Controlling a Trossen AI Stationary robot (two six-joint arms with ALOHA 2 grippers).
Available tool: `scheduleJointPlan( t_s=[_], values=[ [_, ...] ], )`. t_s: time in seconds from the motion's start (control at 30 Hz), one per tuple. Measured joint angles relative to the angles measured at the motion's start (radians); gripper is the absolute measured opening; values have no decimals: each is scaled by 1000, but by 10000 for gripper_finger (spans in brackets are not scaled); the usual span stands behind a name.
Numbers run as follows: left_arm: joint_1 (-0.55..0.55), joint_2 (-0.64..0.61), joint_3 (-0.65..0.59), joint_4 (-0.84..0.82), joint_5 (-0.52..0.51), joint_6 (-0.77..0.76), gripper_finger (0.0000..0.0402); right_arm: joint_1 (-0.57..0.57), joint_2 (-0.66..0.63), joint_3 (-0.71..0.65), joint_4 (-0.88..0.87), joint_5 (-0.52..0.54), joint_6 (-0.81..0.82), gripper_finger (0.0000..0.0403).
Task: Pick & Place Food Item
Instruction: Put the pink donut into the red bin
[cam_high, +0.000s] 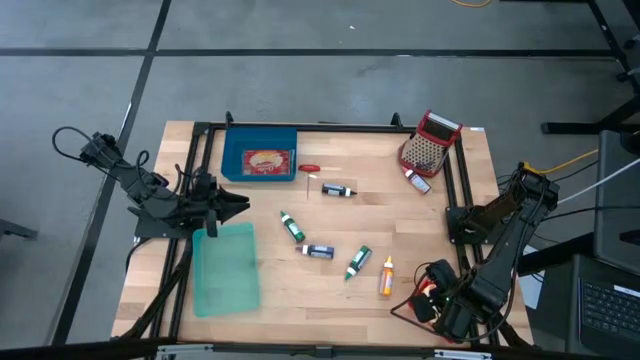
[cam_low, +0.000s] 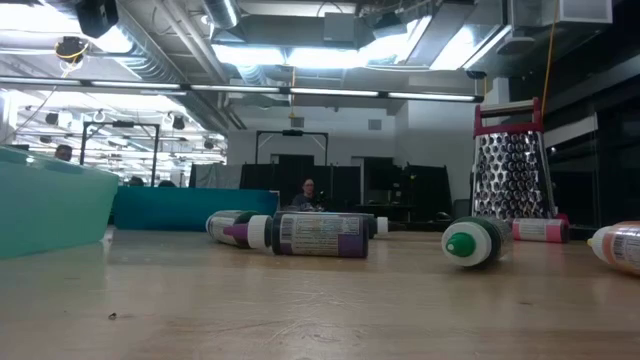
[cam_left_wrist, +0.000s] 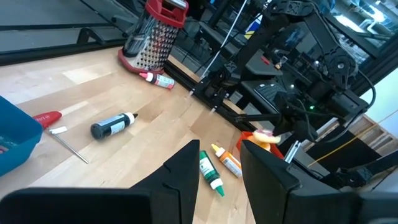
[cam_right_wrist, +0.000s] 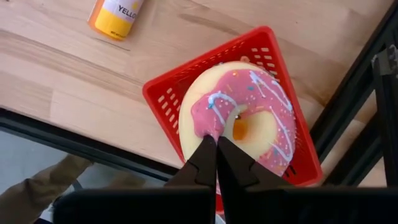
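The task's thing is a doughnut (cam_right_wrist: 239, 121) with pink icing and sprinkles, and it lies in a small red basket (cam_right_wrist: 163, 99) at the table's near right corner. The right gripper (cam_right_wrist: 216, 148) is directly above it with its two fingers pressed together, and they hold nothing. The tips are over the edge of the icing, but I cannot tell if they touch it. I judge that the doughnut is light and rather soft, perhaps a foam or rubber model, so it will give a little under pressure. The glazed top may be slippery. The best hold seems to be across the ring, with one finger in the hole and one outside, or over the pale outer rim. The left gripper (cam_left_wrist: 219, 163) waits near the table's left edge, above the green bin (cam_high: 225, 265); its fingers stand apart and are empty. I count one doughnut, one red basket, one green bin, one blue tray (cam_high: 259, 152) at the far edge, one grater (cam_high: 428, 143) in the far right corner, and six small colouring bottles on the wood, among them an orange one (cam_high: 386, 276) near the basket.
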Motion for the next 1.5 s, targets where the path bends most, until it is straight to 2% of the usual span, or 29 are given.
scheduleJointPlan(
  t_s=[0.6, 0.8, 1.3, 1.5],
  values=[
    [0, 0, 0, -3, 0, 3, 111, 0, 0, 0, 6, 0, -4, 1],
    [0, 0, 0, -4, 0, 3, 111, 0, 11, 0, 7, 33, -11, 1],
    [0, 0, 0, -5, 0, 3, 111, 13, 76, 0, 57, -1, -11, 1],
    [0, 0, 0, -4, 0, 3, 111, 13, 76, 0, 55, -1, -11, 28]
  ],
)
